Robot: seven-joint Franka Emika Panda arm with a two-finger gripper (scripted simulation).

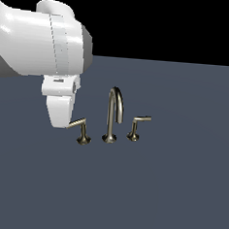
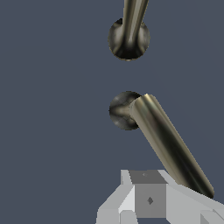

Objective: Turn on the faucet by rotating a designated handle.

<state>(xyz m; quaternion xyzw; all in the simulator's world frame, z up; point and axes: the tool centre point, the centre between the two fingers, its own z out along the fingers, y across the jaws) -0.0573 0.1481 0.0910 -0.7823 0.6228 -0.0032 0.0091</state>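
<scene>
No brand, label or legible writing is seen on any item. The faucet (image 1: 112, 117) is set on a plain dark grey-blue surface (image 1: 169, 189), with a black background above the horizon. Its arched spout (image 1: 114, 111) stands between two levers. The handle (image 1: 81, 128) is found at the exterior view's left, with its flared base on the surface; the far end of its arm is hidden behind the white gripper (image 1: 63, 113). The smaller lever (image 1: 137, 125) stands at the exterior view's right, apart from the arm. In the wrist view, the handle's arm (image 2: 168, 144) is cut off by a grey finger (image 2: 148, 199) lying against it. Whether the claw is spread or pressed together cannot be told, since only part of it is shown
</scene>
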